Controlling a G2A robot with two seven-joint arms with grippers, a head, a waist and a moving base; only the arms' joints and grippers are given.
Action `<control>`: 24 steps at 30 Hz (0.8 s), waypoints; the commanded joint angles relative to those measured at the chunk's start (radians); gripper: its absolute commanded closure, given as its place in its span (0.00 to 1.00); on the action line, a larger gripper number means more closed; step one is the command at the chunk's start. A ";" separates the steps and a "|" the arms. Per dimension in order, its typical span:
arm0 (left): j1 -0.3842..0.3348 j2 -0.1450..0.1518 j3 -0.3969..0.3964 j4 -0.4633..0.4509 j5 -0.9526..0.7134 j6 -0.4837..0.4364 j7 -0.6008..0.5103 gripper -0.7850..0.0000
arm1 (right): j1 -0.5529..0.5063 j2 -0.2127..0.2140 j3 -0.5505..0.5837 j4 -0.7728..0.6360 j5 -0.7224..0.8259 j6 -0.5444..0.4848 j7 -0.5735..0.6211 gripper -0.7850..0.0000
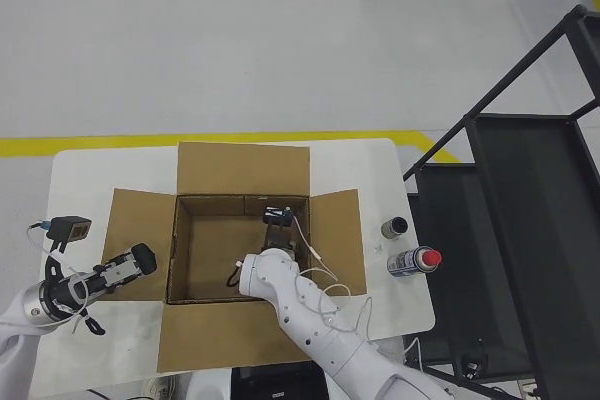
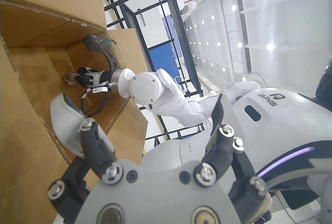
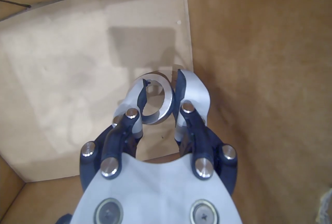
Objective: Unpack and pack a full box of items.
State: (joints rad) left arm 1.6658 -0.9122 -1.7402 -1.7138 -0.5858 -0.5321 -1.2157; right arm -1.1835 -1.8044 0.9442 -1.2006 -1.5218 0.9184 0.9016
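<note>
An open cardboard box stands in the middle of the white table, its flaps spread flat. My right arm hangs down inside it. There my right gripper is shut on a grey metal ring, held just above the box floor near a corner wall. The left wrist view shows that gripper low in the box. My left gripper is open with nothing between its fingers. It sits over the box's left flap, outside the box.
Two cans stand on the table right of the box: a dark-capped one and a spray can with a red cap. A black metal rack borders the table's right side. The box floor around the ring is bare cardboard.
</note>
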 commanded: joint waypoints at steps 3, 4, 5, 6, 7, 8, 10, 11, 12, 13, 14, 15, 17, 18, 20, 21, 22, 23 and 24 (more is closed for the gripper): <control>0.000 0.000 0.000 0.000 0.000 0.000 0.000 0.00 | -0.003 -0.009 0.011 -0.008 -0.016 -0.016 0.016 0.81; 0.000 0.000 0.000 0.000 0.000 0.000 0.000 0.00 | -0.005 -0.008 0.012 -0.015 -0.017 -0.022 0.022 0.83; 0.000 0.000 0.000 0.000 0.000 0.000 0.000 0.00 | -0.007 -0.008 0.013 -0.021 -0.018 -0.026 0.026 0.88; 0.000 0.000 0.000 0.000 0.000 0.000 0.000 0.00 | -0.010 -0.007 0.013 -0.029 -0.020 -0.029 0.029 0.94; 0.000 0.000 0.000 0.000 0.000 0.000 0.000 0.00 | -0.013 -0.006 0.013 -0.038 -0.020 -0.033 0.033 1.00; 0.000 0.000 0.000 0.000 0.000 0.000 0.000 0.00 | -0.017 -0.004 0.013 -0.046 -0.021 -0.036 0.036 1.00; 0.000 0.000 0.000 0.000 0.000 0.000 0.000 0.00 | -0.023 -0.001 0.012 -0.062 -0.023 -0.044 0.044 1.00; 0.000 0.000 0.000 0.000 0.000 0.000 0.000 0.00 | -0.026 0.001 0.011 -0.069 -0.024 -0.046 0.046 1.00; 0.000 0.000 0.000 0.000 0.000 0.000 0.000 0.00 | -0.029 0.003 0.011 -0.077 -0.023 -0.048 0.048 1.00; 0.000 0.000 0.000 0.000 0.000 0.000 0.000 0.00 | -0.033 0.005 0.010 -0.088 -0.019 -0.052 0.052 1.00; 0.000 0.000 0.000 0.000 0.000 0.000 0.000 0.00 | -0.036 0.007 0.010 -0.099 -0.017 -0.055 0.055 1.00; 0.000 0.000 0.000 0.000 0.000 0.000 0.000 0.00 | -0.041 0.009 0.011 -0.110 -0.016 -0.055 0.055 1.00; 0.000 0.000 0.000 0.000 0.000 0.000 0.000 0.00 | -0.052 0.015 0.013 -0.142 -0.008 -0.054 0.054 1.00; 0.000 0.000 0.000 0.000 0.000 0.000 0.000 0.00 | -0.059 0.019 0.015 -0.161 -0.005 -0.051 0.051 1.00; 0.000 0.000 0.000 0.000 0.000 0.000 0.000 0.00 | -0.076 0.029 0.017 -0.204 0.004 -0.048 0.048 1.00; 0.000 0.000 0.000 0.000 0.000 0.000 0.000 0.00 | -0.087 0.034 0.018 -0.226 0.007 -0.045 0.045 1.00; 0.000 0.000 0.000 0.000 0.000 0.000 0.000 0.00 | -0.097 0.040 0.017 -0.252 0.012 -0.042 0.042 1.00; 0.000 0.000 0.000 0.000 0.000 0.000 0.000 0.00 | -0.110 0.047 0.015 -0.284 0.017 -0.040 0.040 1.00; 0.000 0.000 0.000 0.000 0.000 0.000 0.000 0.00 | -0.124 0.054 0.012 -0.313 0.018 -0.038 0.035 1.00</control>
State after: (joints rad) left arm 1.6658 -0.9122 -1.7402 -1.7138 -0.5858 -0.5321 -1.2157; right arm -1.2925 -1.7582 0.9593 -1.4780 -1.5058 0.8782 0.9412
